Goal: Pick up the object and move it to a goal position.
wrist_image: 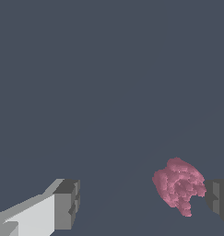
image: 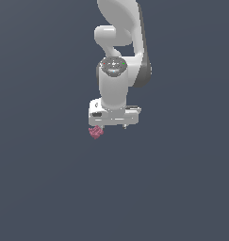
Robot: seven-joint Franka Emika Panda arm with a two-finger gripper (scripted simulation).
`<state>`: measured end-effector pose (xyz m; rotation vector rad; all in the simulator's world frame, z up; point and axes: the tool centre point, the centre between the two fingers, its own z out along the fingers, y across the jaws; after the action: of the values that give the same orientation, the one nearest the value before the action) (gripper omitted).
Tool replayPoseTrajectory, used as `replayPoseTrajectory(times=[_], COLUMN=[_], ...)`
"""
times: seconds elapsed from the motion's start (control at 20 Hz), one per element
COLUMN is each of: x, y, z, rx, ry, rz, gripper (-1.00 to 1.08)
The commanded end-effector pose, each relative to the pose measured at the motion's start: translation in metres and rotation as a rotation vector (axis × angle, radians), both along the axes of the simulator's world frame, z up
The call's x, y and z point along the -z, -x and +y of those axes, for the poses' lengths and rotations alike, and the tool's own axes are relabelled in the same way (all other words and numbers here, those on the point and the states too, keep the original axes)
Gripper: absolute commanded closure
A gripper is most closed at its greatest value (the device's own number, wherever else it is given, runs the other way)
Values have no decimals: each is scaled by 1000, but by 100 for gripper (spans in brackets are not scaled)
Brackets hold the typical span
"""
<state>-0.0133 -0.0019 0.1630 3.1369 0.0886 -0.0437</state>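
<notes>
Wide-open claw (wrist_image: 138,203) straddles the pink object (wrist_image: 179,185), which sits touching one fingertip (wrist_image: 218,198); I'd recentre over it before closing, so it doesn't squirt out

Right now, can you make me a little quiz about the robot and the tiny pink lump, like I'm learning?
1. True or false: the jaws of the gripper are squeezed shut on the pink lump.
2. In the wrist view, the lump sits: A) midway between the fingers, B) close beside one finger, C) outside the gap.
3. Fill in: in the exterior view, the lump shows just below the gripper's ____ end.

Key: 1 false, the jaws stand wide apart. 2 B. 3 the exterior view's left.
</notes>
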Motion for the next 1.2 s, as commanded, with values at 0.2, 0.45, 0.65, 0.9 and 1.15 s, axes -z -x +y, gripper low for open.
replayPoseTrajectory(times=[0.2, 0.45, 0.65, 0.9, 1.15], x=[-4, -10, -10, -6, 2], y=[2, 6, 6, 8, 12], z=[-3, -10, -9, -12, -20], rx=[3, 10, 10, 41, 117], ry=[0, 0, 0, -1, -2], rz=[3, 10, 10, 8, 6], gripper=[-92, -92, -92, -92, -92])
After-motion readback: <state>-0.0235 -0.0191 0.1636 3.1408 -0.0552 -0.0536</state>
